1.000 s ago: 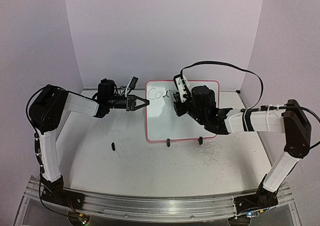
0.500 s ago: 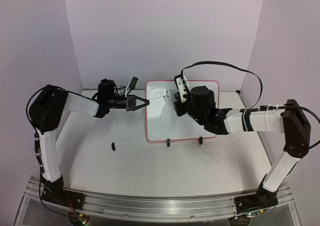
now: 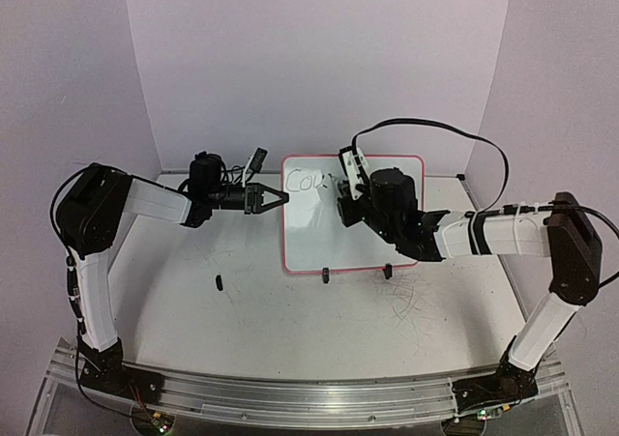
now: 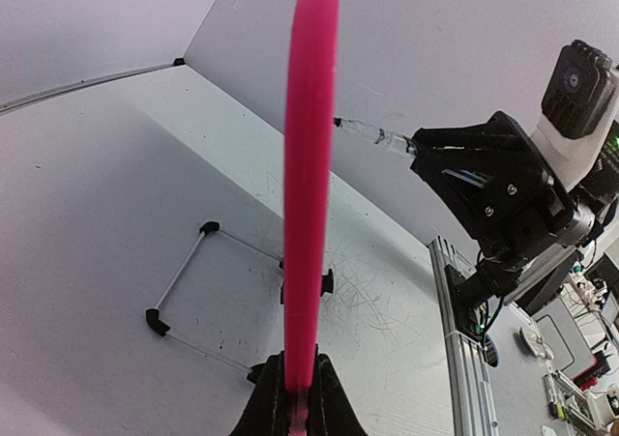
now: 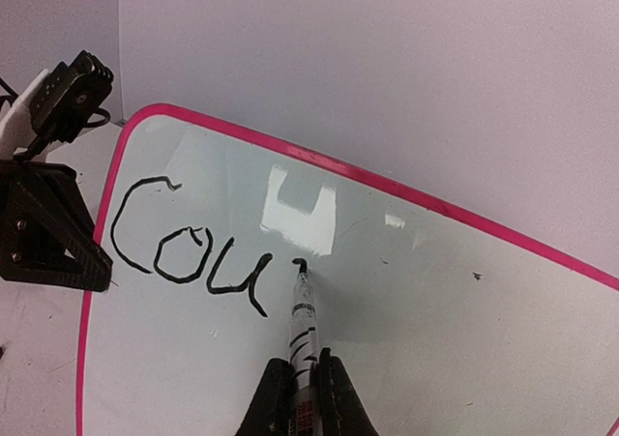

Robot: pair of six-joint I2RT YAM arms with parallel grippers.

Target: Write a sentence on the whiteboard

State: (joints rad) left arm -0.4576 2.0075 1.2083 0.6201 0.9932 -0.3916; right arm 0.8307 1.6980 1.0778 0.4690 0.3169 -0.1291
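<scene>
Right arm has nudged slightly to its right along the text line since a second ago; left arm and board haven't budged.

- whiteboard [image 3: 319,233] stands propped near the back wall, mid-table, between the two arms, tilted back on two black clip feet [image 3: 326,275]. Left wrist view shows it edge-on, with a wire stand [image 4: 184,281] on the tabletop behind it.
- left gripper [image 3: 280,197] is clamped on the board's left frame edge; pink rim sits pinched between the fingers.
- right gripper [image 5: 303,373] is clenched on a marker [image 5: 303,325], tip touching the board face just right of the lettering.
- lettering [image 5: 189,252] reads "Cou" in black, with a short fresh stroke at the tip.
- right wrist and forearm cover the board's upper right part from the top camera, so the text past "Cou" is hidden there.
- black cable [image 3: 435,127] loops above the right arm, clear of the board.
- small black item [image 3: 220,282] lies on the table [image 3: 290,330] front-left of the board, well apart from it; possibly a cap, too small to tell.
- grey scribble marks [image 3: 411,301] on the tabletop, front-right of the board.
</scene>
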